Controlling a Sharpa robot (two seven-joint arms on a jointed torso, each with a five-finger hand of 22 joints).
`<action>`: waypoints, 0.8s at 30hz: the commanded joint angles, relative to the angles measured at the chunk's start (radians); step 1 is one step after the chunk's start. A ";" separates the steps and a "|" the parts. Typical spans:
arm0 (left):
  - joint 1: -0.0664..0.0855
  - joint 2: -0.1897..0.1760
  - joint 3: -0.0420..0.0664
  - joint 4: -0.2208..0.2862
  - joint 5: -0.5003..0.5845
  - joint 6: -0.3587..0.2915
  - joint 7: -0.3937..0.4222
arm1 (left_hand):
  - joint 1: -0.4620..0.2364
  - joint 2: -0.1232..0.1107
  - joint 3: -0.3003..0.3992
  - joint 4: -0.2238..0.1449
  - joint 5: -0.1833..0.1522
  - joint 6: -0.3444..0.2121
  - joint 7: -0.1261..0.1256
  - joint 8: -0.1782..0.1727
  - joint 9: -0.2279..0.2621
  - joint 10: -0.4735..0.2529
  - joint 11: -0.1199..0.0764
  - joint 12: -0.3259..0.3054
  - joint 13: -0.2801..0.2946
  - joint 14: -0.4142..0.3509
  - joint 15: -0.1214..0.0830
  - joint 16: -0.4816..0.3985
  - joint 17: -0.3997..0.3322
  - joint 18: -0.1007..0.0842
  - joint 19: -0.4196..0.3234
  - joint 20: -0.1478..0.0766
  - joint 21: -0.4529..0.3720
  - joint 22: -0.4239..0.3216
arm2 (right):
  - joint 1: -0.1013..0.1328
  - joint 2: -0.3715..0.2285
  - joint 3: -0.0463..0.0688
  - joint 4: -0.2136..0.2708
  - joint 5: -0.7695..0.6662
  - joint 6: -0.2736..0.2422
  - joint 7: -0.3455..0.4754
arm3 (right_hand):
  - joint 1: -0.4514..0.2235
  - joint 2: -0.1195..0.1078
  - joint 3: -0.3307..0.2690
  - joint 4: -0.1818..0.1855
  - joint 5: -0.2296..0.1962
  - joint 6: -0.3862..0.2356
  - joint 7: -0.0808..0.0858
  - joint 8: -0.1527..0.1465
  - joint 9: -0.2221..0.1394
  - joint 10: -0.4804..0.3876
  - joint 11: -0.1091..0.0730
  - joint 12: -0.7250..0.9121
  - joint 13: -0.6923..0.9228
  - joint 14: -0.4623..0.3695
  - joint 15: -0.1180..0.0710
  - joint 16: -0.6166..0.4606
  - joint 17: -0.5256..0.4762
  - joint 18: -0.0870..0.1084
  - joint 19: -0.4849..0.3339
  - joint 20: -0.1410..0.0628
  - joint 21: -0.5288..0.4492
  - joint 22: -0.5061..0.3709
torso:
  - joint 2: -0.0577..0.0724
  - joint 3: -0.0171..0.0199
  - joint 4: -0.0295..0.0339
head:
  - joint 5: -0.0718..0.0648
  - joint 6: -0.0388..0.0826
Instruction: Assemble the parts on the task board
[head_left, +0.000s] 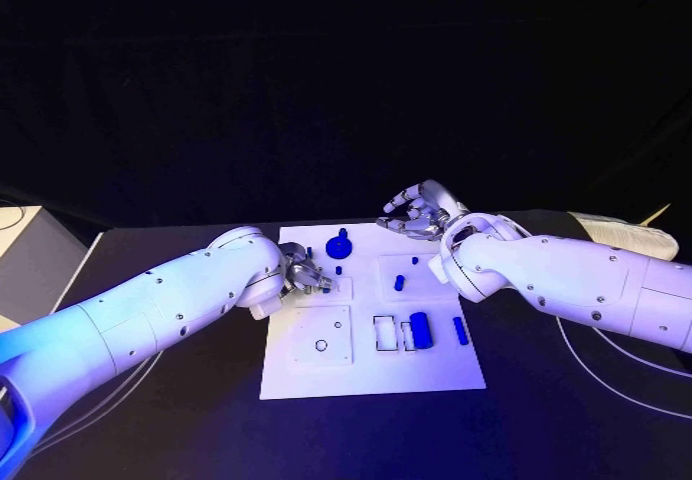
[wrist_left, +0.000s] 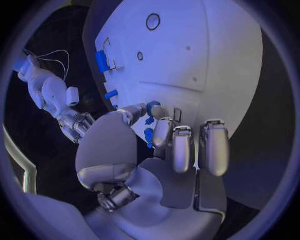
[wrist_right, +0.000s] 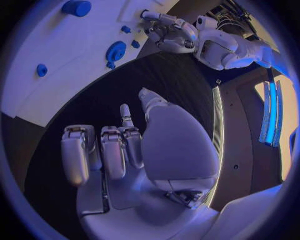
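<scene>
The white task board lies in the middle of the black table. My left hand hovers over its left middle; in the left wrist view its thumb and a fingertip meet on a small blue part. My right hand hangs at the board's far edge, above the black table, fingers apart and holding nothing. Blue parts on the board: a round disc, a small peg, a thick cylinder and a thin bar.
A pale box stands at the table's left edge and a beige object at its right. Thin cables trail beside the right arm. The board has round holes at its near left.
</scene>
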 joint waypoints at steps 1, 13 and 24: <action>-0.005 -0.005 -0.002 0.011 -0.007 -0.001 -0.007 | 0.006 -0.007 -0.047 0.027 -0.010 0.001 0.007 -0.007 0.005 -0.004 0.000 -0.007 0.002 0.103 -0.007 0.003 0.263 -0.019 0.001 -0.009 0.002 0.031 | -0.002 -0.001 0.000 0.001 -0.005 0.009 0.010 | -0.015 -0.001 -0.003 0.000 0.007 -0.009 -0.001 0.007 0.002 0.053 0.004 -0.005 0.221 0.100 0.002 -0.003 0.245 0.003 0.062 0.005 -0.007 0.182 | 0.001 -0.0009 -0.0005 | -0.001 0.002; -0.005 -0.038 0.033 0.064 0.017 -0.043 0.000 | -0.005 0.014 -0.175 0.064 -0.111 -0.011 0.012 -0.022 0.018 -0.014 0.004 -0.018 -0.005 0.103 -0.005 0.003 0.263 -0.018 -0.001 -0.007 -0.001 0.029 | -0.005 -0.004 0.000 -0.002 -0.004 0.006 0.012 | -0.015 -0.001 -0.003 0.000 0.007 -0.009 -0.001 0.007 0.002 0.053 0.004 -0.005 0.221 0.100 0.002 -0.003 0.245 0.003 0.062 0.005 -0.007 0.182 | 0.000 -0.0006 0.0012 | -0.001 0.009; -0.005 -0.055 0.090 0.079 0.061 -0.068 0.009 | 0.008 0.047 -0.276 0.064 -0.110 -0.046 0.025 -0.045 0.022 -0.057 0.015 -0.063 -0.057 0.103 0.005 0.003 0.263 -0.013 -0.016 0.001 -0.015 0.003 | -0.008 -0.008 0.000 -0.003 -0.004 0.007 0.011 | -0.015 -0.001 -0.003 0.000 0.007 -0.009 -0.001 0.007 0.002 0.053 0.004 -0.005 0.221 0.100 0.002 -0.003 0.245 0.003 0.062 0.005 -0.007 0.182 | 0.001 0.0010 0.0000 | 0.000 0.013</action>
